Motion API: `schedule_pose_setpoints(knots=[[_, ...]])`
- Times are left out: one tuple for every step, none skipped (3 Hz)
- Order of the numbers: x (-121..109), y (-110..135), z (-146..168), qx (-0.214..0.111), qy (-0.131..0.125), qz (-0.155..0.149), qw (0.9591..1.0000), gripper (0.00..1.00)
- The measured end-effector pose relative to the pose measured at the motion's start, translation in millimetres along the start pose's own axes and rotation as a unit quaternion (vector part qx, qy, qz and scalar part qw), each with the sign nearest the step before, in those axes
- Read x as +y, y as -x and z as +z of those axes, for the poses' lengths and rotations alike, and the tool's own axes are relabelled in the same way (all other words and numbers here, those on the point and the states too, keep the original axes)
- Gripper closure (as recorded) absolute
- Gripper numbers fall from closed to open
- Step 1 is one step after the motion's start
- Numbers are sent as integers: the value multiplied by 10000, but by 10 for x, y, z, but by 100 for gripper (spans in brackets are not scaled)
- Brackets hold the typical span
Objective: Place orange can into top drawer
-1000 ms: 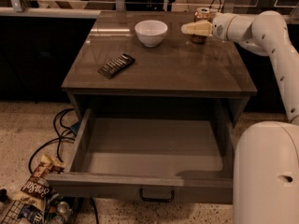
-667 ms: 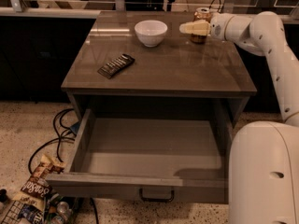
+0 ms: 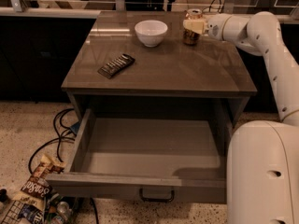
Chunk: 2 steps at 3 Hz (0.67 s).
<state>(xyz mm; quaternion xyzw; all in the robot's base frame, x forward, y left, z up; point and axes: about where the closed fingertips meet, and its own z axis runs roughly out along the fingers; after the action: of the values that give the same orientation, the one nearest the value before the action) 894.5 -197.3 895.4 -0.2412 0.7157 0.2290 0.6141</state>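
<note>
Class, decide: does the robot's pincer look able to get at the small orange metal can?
Probably yes: the pincer is right at the small orange metal can; the round white bowl stands apart, nothing between.

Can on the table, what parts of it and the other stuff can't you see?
All in the camera view.
- Can: its middle is hidden by the gripper, at it on the table's far right.
- Drawer: front right corner hidden by the robot's base.
- Bag on the floor: cut off by left and bottom edges.
- Packet: print too small to read.
</note>
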Motion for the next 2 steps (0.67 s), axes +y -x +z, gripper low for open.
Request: schedule_pose_setpoints(knots=[[22,-11,32,6,22,6,10000,69],[61,-31,87,17,62,16,10000,100]])
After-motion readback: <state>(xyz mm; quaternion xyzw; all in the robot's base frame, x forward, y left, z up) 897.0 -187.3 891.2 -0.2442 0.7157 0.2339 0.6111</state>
